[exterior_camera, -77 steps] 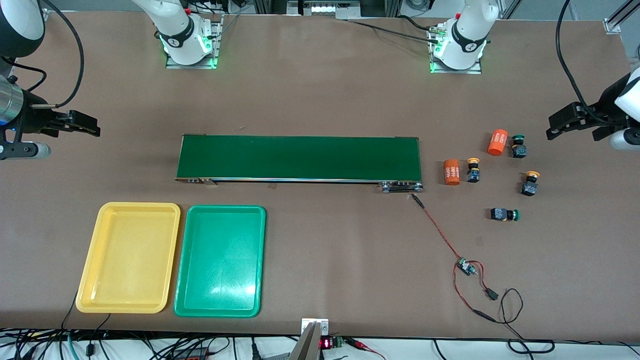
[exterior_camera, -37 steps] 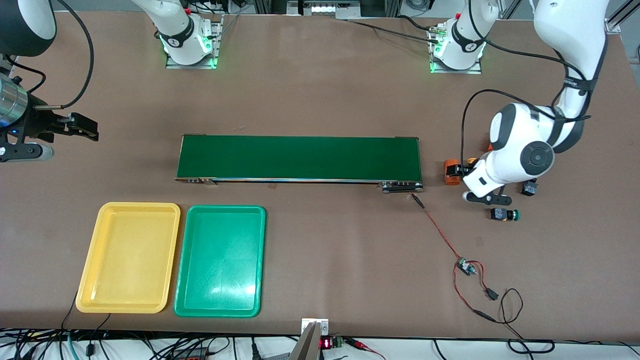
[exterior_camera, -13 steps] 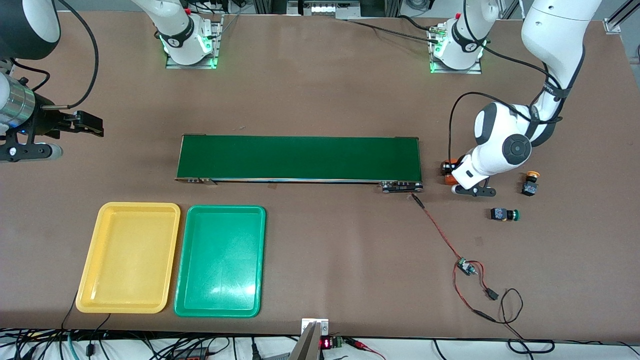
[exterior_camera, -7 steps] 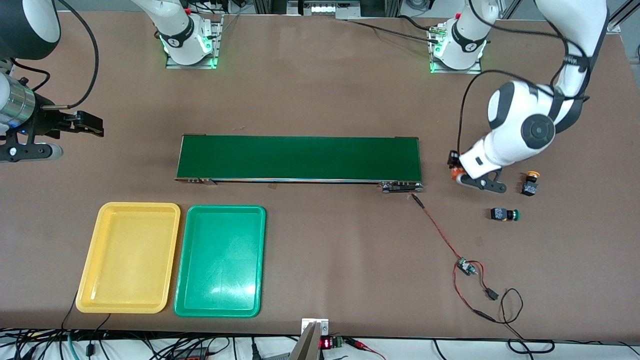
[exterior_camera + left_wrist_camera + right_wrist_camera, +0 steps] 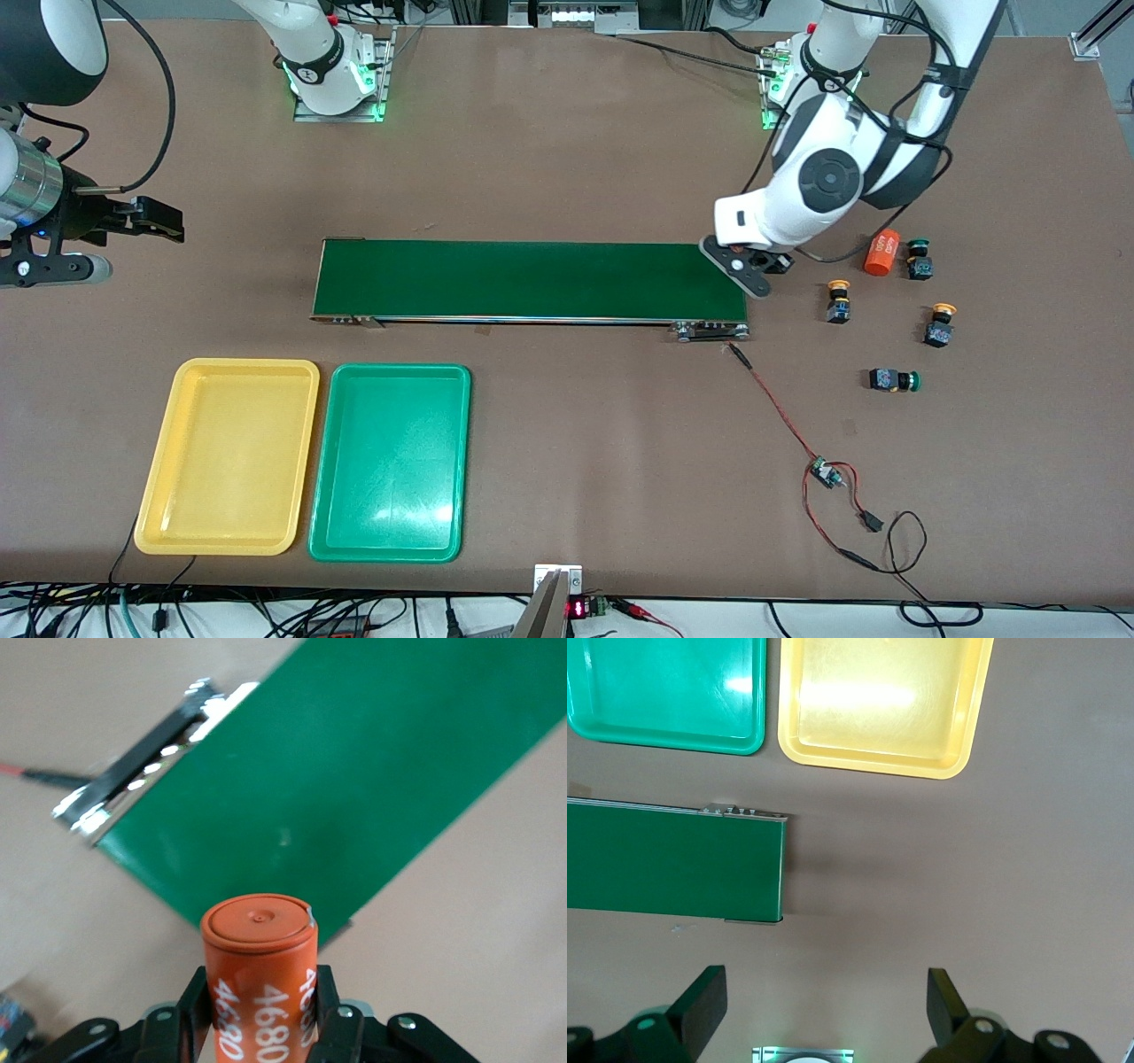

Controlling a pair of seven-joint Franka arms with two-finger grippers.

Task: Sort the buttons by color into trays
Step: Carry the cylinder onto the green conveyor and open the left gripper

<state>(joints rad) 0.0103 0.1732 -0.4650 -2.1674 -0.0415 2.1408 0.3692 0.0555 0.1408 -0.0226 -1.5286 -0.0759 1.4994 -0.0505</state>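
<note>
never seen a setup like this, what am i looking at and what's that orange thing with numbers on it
Two robot arms share a table. One picture looks down from a high camera facing them; the other two come from cameras on their wrists. The left hand grips an orange cylinder over the end of the green conveyor belt. The right hand waits open at its own end of the table. A yellow tray and a green tray lie empty. Four buttons and a second orange cylinder remain on the table.
</note>
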